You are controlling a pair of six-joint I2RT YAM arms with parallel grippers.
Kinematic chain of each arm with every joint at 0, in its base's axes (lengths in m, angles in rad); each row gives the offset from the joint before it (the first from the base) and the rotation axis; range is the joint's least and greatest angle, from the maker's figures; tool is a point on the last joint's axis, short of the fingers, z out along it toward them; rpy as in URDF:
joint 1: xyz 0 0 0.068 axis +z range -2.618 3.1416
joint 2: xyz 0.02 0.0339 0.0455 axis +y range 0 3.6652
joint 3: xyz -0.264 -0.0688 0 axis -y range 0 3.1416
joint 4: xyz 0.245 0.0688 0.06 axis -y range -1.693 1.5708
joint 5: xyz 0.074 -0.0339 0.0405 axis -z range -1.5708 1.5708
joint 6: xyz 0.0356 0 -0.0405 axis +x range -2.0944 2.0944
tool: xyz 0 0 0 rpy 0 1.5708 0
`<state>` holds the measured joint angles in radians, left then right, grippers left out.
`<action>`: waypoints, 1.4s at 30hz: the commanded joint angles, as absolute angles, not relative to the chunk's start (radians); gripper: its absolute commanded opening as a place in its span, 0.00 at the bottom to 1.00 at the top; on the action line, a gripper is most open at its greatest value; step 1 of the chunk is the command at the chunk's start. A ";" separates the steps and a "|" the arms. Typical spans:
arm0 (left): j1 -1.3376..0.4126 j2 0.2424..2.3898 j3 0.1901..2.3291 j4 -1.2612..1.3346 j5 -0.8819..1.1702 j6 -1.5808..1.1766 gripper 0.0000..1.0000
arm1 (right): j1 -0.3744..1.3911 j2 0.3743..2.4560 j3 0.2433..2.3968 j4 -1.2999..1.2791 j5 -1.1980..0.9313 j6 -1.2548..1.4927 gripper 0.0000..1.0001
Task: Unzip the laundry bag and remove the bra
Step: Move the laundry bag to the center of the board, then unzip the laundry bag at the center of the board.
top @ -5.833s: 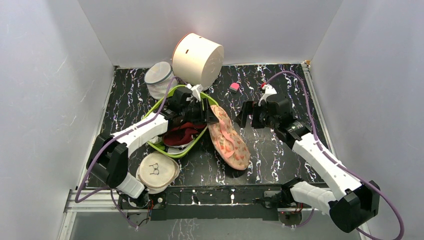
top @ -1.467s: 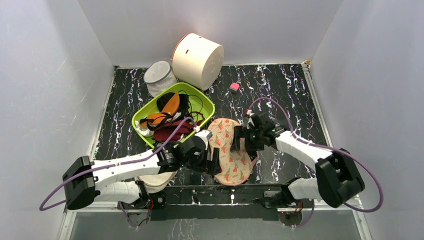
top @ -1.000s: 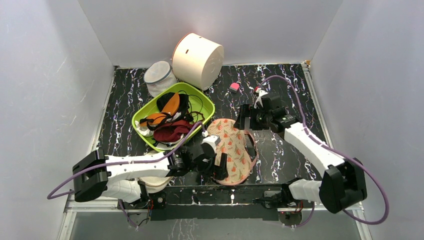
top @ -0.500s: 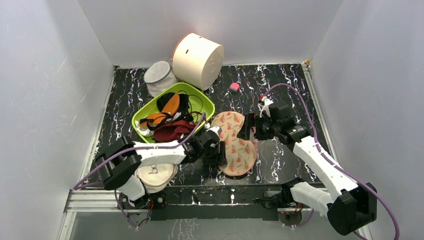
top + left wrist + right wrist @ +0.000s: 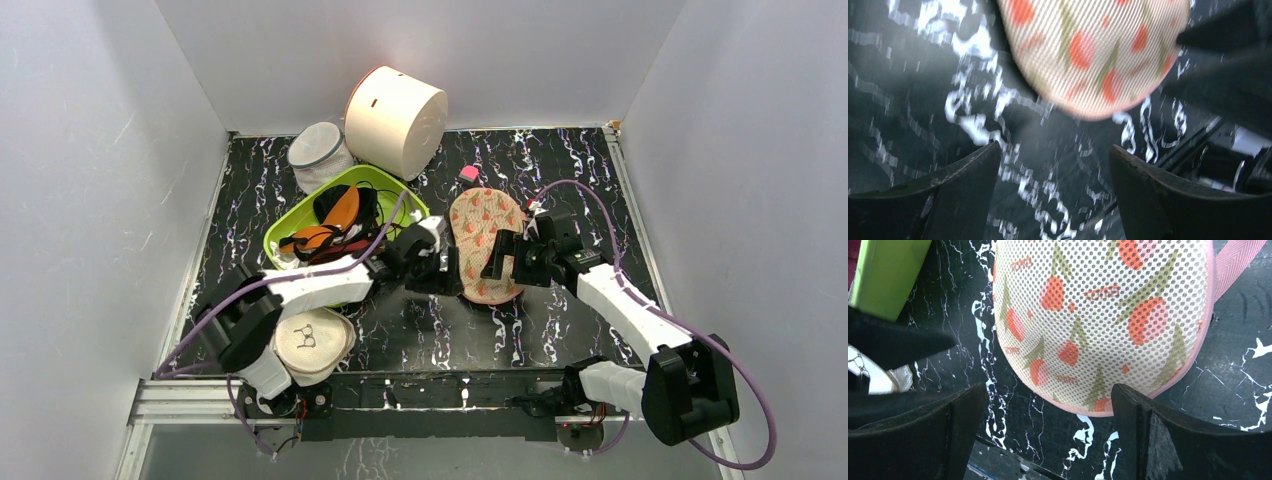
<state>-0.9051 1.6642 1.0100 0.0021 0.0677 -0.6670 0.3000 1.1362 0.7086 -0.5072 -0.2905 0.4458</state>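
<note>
Top external view: the laundry bag (image 5: 484, 235) lies on the black marbled table (image 5: 560, 170), just right of the green basket (image 5: 283, 237) and near the middle of the surface. Its long axis runs from the far side toward the arms with only a slight tilt, one rounded end pointing at the small pink object (image 5: 467, 173) and the other toward the near edge. The left gripper (image 5: 455, 272) reaches in from the basket side to the bag's left flank, and the right gripper (image 5: 497, 265) faces it across the near half of the bag. Left wrist view is blurred, but its two dark fingers stand spread with nothing between them, and the bag's rounded end lies just beyond them over the marbled top. Right wrist view shows the same for the other claw: its fingers stand wide apart and clasp nothing, with the rounded end of the bag just ahead of the tips. There the fabric is a fine cream mesh with red-orange and green motifs, edged in pink, with a pink webbing strap at the upper right. Small orange words repeat across the mesh, but the letters are too fine to read surely. A white mesh cylinder (image 5: 318, 152), a large cream drum (image 5: 396, 120) and a round pouch with a glasses drawing (image 5: 312, 342) stand well apart from the bag.
</note>
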 commanded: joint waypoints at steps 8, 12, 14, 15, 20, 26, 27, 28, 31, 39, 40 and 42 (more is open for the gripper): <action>-1.050 1.457 0.764 0.112 -0.051 -0.556 0.80 | 0.266 1.189 0.782 -0.408 -0.266 0.382 0.82; -1.065 1.520 0.756 0.204 -0.120 -0.363 0.73 | 0.264 1.215 0.799 -0.409 -0.281 0.378 0.81; -1.065 1.536 0.719 0.316 -0.118 -0.265 0.71 | 0.262 1.209 0.798 -0.400 -0.289 0.375 0.81; -1.065 1.545 0.700 0.367 -0.117 -0.216 0.69 | 0.262 1.206 0.796 -0.397 -0.288 0.374 0.81; -1.050 1.631 0.674 0.529 -0.147 -0.085 0.50 | 0.261 1.205 0.793 -0.383 -0.298 0.382 0.81; -1.045 1.825 0.740 0.692 -0.109 -0.092 0.34 | 0.261 1.223 0.784 -0.387 -0.325 0.378 0.82; -1.045 1.838 0.732 0.736 -0.093 -0.094 0.33 | 0.261 1.221 0.774 -0.379 -0.347 0.380 0.82; -1.045 1.852 0.726 0.750 -0.077 -0.099 0.35 | 0.260 1.218 0.764 -0.365 -0.370 0.387 0.82; -1.045 1.887 0.721 0.772 -0.098 -0.124 0.16 | 0.260 1.230 0.732 -0.335 -0.417 0.403 0.82; -1.045 1.825 0.675 0.738 -0.079 -0.197 0.00 | 0.284 1.217 0.762 -0.356 -0.431 0.372 0.80; -1.045 1.815 0.672 0.727 -0.079 -0.206 0.00 | 0.288 1.217 0.771 -0.357 -0.438 0.368 0.80; -1.045 1.794 0.660 0.721 -0.082 -0.220 0.00 | 0.302 1.230 0.795 -0.359 -0.456 0.354 0.80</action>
<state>-1.0443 1.8492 0.6991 0.7986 -0.1020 -0.1783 0.2798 1.2442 0.7204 -0.3908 -0.4206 0.3904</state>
